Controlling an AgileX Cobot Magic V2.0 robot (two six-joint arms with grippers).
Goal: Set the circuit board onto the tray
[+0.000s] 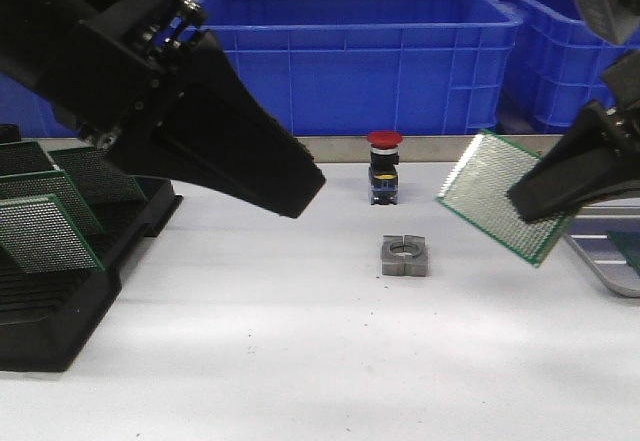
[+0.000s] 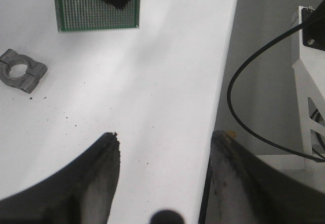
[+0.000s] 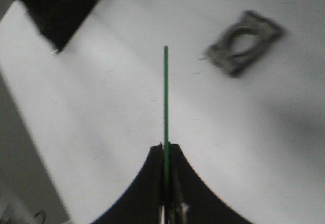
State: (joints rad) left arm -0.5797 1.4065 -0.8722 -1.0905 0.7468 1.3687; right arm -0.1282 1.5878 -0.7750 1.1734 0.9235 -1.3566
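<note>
White table, blue bins behind; right gripper [image 1: 545, 199] pinches the tilted circuit board [image 1: 495, 196] edge-on, tray [image 1: 610, 266] just rightward below. Left gripper [image 2: 165, 145] spread, empty.

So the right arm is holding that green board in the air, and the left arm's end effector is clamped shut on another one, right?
Not quite. The right end effector does hold the circuit board aloft, but the left end effector is open and empty over the table, as the left wrist view shows.
</note>
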